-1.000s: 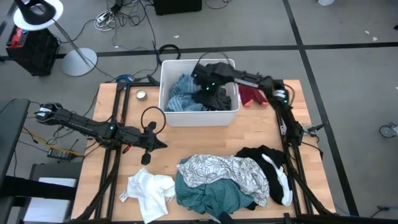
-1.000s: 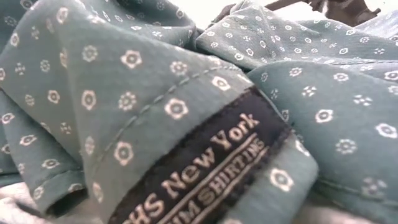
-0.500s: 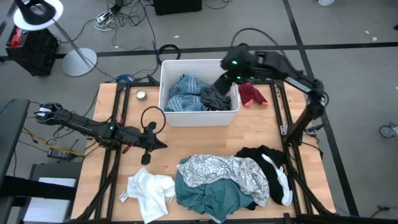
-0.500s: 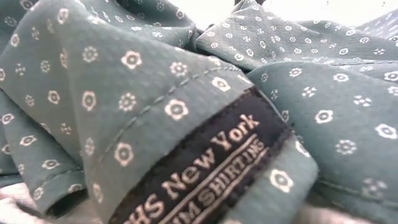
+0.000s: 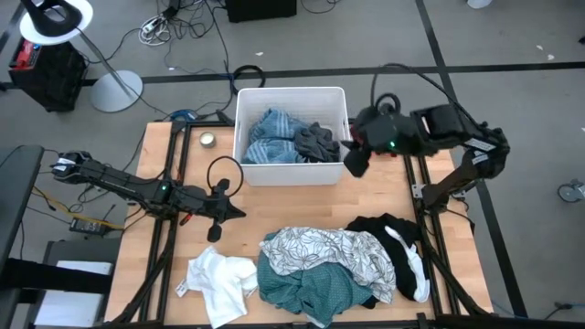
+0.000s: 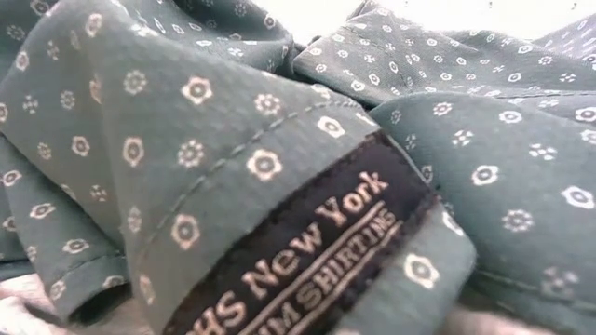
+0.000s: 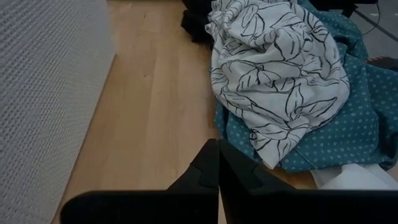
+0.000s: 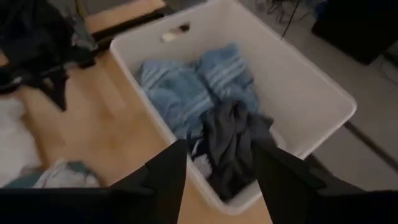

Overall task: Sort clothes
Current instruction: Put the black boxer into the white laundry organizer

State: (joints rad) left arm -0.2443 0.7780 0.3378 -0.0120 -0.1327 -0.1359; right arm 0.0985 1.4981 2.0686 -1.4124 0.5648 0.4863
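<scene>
Bare tabletop (image 5: pixel 302 206) runs between the white bin (image 5: pixel 291 173) and the heap of clothes: leaf-print garment (image 5: pixel 329 249), teal shirt (image 5: pixel 302 288), black garment (image 5: pixel 384 227). The left hand (image 5: pixel 218 212) hovers over that strip; the right hand (image 5: pixel 352 157) hangs beside the bin's right wall.

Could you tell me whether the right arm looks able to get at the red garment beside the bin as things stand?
Probably yes: the red garment lies on the table just outside the white bin, right under the right gripper, whose fingers are open and empty. Nothing covers it but the arm itself.
</scene>
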